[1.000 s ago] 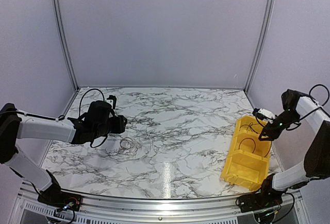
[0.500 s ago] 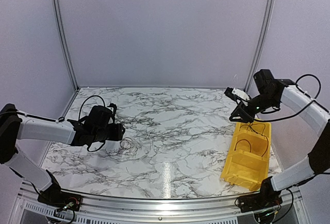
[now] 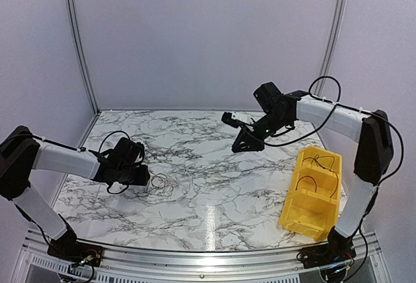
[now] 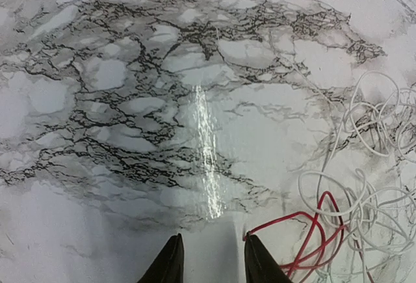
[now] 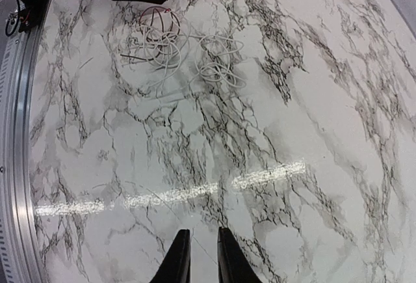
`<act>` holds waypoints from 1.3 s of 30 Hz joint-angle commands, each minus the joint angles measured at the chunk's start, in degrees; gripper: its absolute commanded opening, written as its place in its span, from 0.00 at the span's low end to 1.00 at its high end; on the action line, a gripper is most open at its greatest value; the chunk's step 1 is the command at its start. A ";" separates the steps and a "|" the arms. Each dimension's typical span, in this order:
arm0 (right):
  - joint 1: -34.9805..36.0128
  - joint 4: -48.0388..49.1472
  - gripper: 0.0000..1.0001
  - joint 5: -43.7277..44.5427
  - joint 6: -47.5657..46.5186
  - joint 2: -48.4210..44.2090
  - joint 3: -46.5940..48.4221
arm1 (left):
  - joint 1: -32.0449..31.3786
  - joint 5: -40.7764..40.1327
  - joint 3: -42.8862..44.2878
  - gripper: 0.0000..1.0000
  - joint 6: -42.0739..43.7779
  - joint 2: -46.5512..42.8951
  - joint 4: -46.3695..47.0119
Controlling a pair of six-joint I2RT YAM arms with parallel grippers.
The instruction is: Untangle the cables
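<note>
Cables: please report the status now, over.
Left end effector empty, slightly open, low beside the cables. Right end effector empty, high over the table. Cables tangled, white and red. Nothing blocks the approach.

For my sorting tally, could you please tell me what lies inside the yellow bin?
A few thin black cables curl in loose loops inside the yellow bin, in its far, open part. The floor at its near end is covered by the bin's own wall, so anything lying there cannot be seen.
</note>
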 commanded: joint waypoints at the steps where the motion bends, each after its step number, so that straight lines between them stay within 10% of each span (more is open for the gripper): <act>1: 2.01 -0.61 0.14 -5.99 -0.66 7.11 7.44 | 0.30 5.52 2.10 0.34 -0.07 0.04 -2.86; 13: 9.13 -3.28 0.11 -3.27 -4.00 12.73 5.07 | 0.30 9.76 -0.97 0.42 0.97 -10.51 -6.52; 32: 9.92 -4.28 0.11 -3.46 -4.43 13.37 4.33 | 0.30 8.05 8.28 0.05 7.57 -0.32 -13.50; 39: 9.97 -4.71 0.11 -3.48 -4.62 13.89 4.47 | 0.34 9.59 8.54 0.23 6.31 1.59 -13.79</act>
